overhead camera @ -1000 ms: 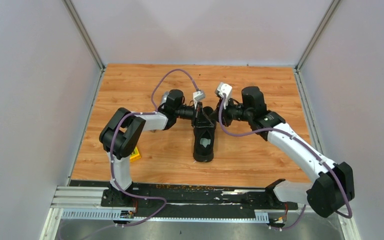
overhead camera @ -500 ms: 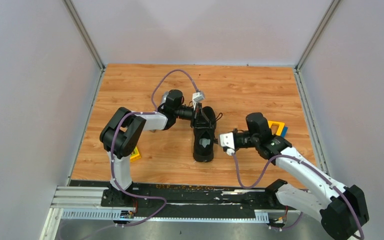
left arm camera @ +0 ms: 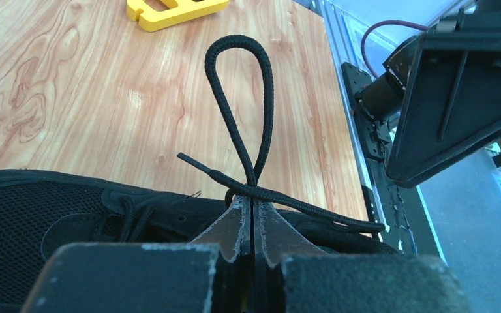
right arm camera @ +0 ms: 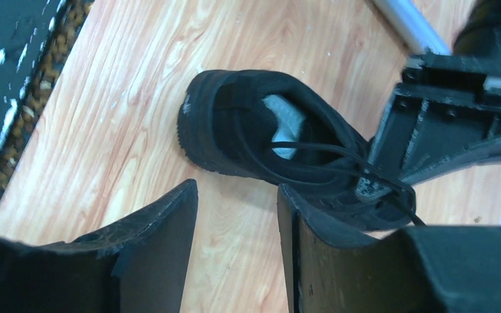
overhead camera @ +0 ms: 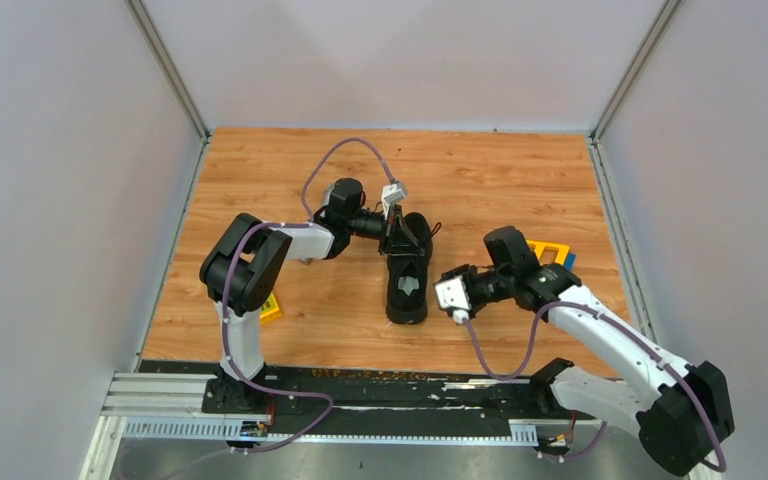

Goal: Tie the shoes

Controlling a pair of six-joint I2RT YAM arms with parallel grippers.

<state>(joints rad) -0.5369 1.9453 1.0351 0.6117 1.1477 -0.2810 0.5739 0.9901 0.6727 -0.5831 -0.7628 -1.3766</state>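
Black fingers of the right pincer [right arm camera: 236, 195] are the nearest thing to me, spread wide with nothing between them, hanging just off the right of the sneaker [overhead camera: 408, 285] at its heel end. That is the change. A second ago this arm was up at the far end of the shoe, nose to nose with the other arm over the laces, and it has since drawn away toward the near edge. The sneaker has not shifted: it lies lengthwise in the middle of the tabletop [overhead camera: 500, 170], heel toward the arm bases, pale insole showing. Past the opening, over the lacing, the left pincer [left arm camera: 253, 205] stays shut tight on the lace at the foot of a lace loop [left arm camera: 241, 85] that stands out beyond its tips, while a loose lace end [left arm camera: 209, 168] crosses just in front of the grip. So one loop is made and now rests on that single hold, with no knot around it that I can see. My guess is the right arm backed off to come in again for the free strand, and the loop could slacken if the left grip eases.
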